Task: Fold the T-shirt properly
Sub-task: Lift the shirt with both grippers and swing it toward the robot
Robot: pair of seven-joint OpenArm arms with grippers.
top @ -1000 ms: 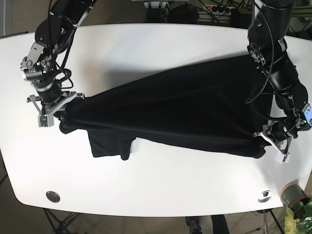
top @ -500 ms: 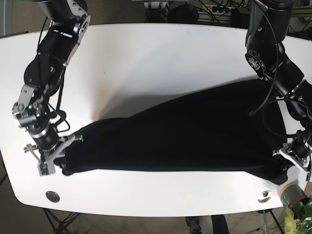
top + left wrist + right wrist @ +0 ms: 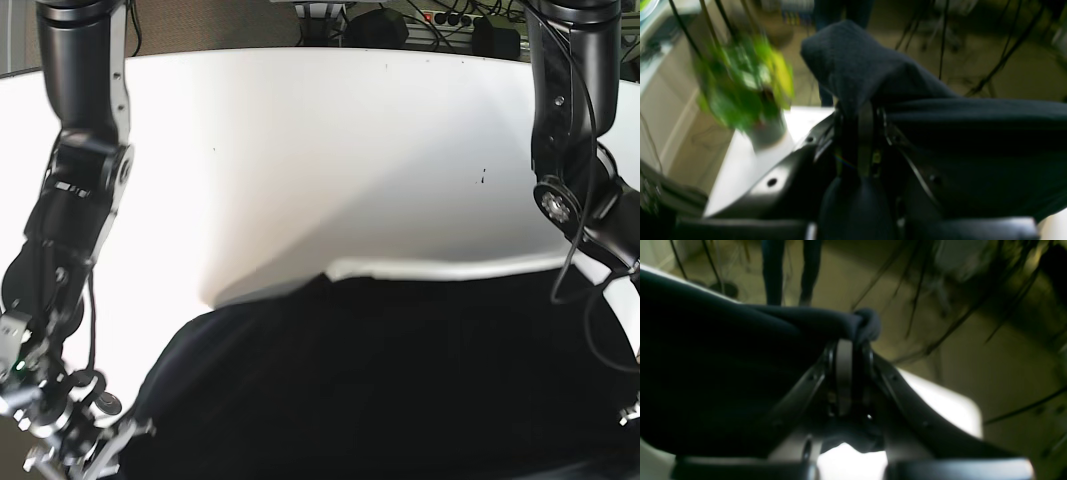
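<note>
Black cotton, the T-shirt (image 3: 390, 380) hangs stretched between both arms near the front edge of the white tabletop (image 3: 330, 150), its far edge drooping onto the surface and the rest lifted toward the camera.

The step in hand looks like lifting the held edge up to swing the shirt out and lay it flat. To do it well, I judge both arms should travel level and at the same pace, keeping the cloth taut between them so no slack bunches in the middle, and lower it only once the shirt has swung out straight.

The left jaws (image 3: 860, 133) are pressed together on a bunched corner of the shirt; a lump of fabric rises just above their tips and the rest runs off to one side of them. A blurred green plant (image 3: 746, 86) in a pot stands beyond them at the tabletop corner.

The right jaws (image 3: 846, 360) pinch another corner, with a small knot of cloth poking out just past the tips and the main sheet spreading away on the other side.

In the base view both arms are raised high toward the front edge, wrists at the bottom corners of the frame.
</note>
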